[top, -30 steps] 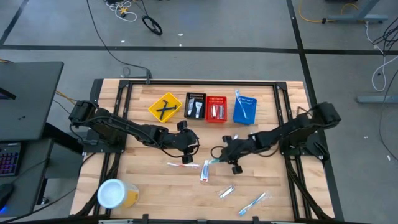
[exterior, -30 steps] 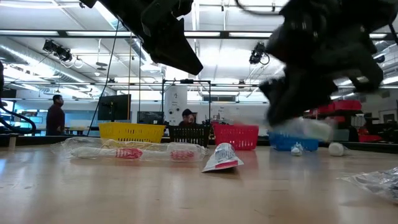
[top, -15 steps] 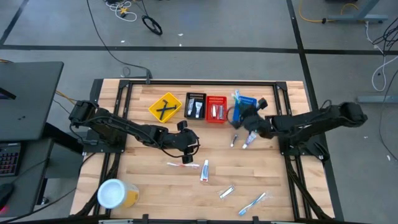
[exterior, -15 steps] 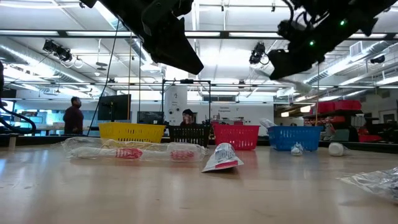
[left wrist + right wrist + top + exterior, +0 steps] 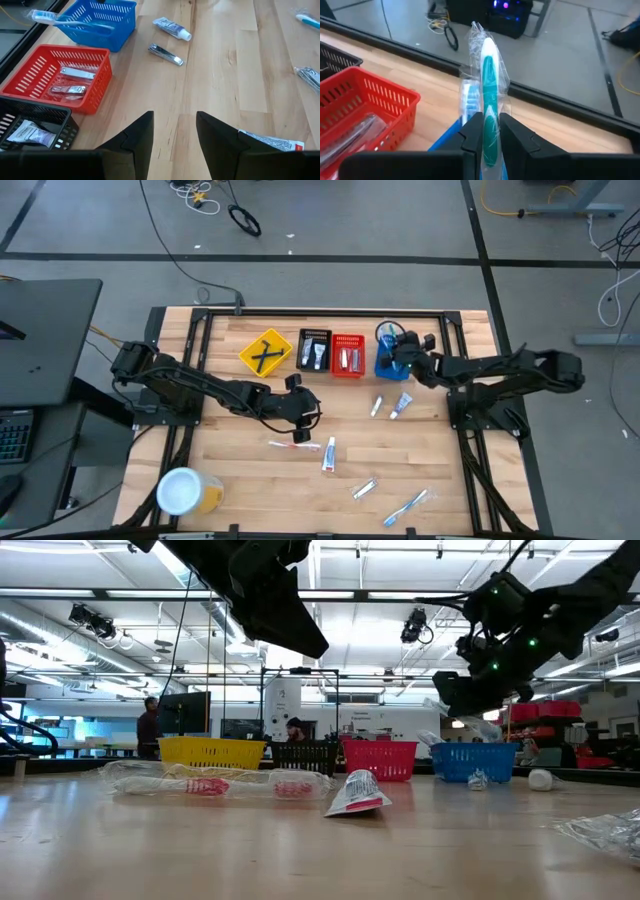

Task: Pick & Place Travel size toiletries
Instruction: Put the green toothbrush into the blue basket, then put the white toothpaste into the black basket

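My right gripper (image 5: 398, 352) is up over the blue basket (image 5: 384, 369) at the far side, shut on a teal-and-white toothbrush in clear wrap (image 5: 489, 75). Another blue-white toothbrush (image 5: 467, 100) lies in that basket. My left gripper (image 5: 305, 412) is open above the table's middle, touching nothing. Lying flat on the table are a white tube (image 5: 401, 405), a silvery clipper (image 5: 377, 406), a red-marked tube (image 5: 328, 452), a wrapped red-white item (image 5: 293, 445), a silvery packet (image 5: 364, 489) and a wrapped toothbrush (image 5: 407, 506). My right gripper pinches the wrapped toothbrush between its two fingers (image 5: 472, 131), on the handle (image 5: 488, 142). The fingers lie along the brush, and its handle end (image 5: 487, 47) sticks out past the fingertips. The toothbrush is lifted clear, above the blue basket.
A row of baskets stands at the far side: yellow (image 5: 266, 352) with dark razors, black (image 5: 314, 350), red (image 5: 347, 355) with silvery items, then blue. A white-lidded yellow jar (image 5: 185, 490) stands at the near left. People show in the room beyond the table.
My right gripper, shut on the toothbrush, has risen from the table's middle and swung toward the far edge and to the right, ending over the blue basket. The toothbrush has been lifted clear of the table. My left arm has kept still.
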